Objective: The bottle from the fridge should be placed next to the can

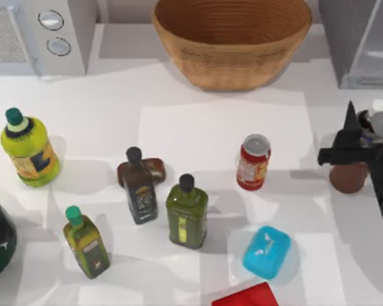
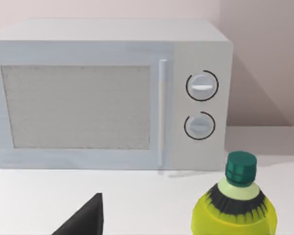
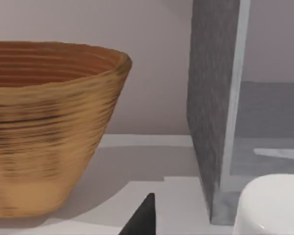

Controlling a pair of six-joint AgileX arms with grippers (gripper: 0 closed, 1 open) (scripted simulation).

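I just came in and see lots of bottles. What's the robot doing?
The right arm's tool is at the table's right side, around the top of the brown bottle, just in front of the open fridge. The bottle looks to be out of the fridge, and the red can it belongs beside stands further left. The left arm waits at the left edge, near the microwave.

A woven basket (image 3: pixel 49 127) stands beside the fridge (image 3: pixel 213 98), whose door is open, with the bottle's white cap (image 3: pixel 272 205) close by.
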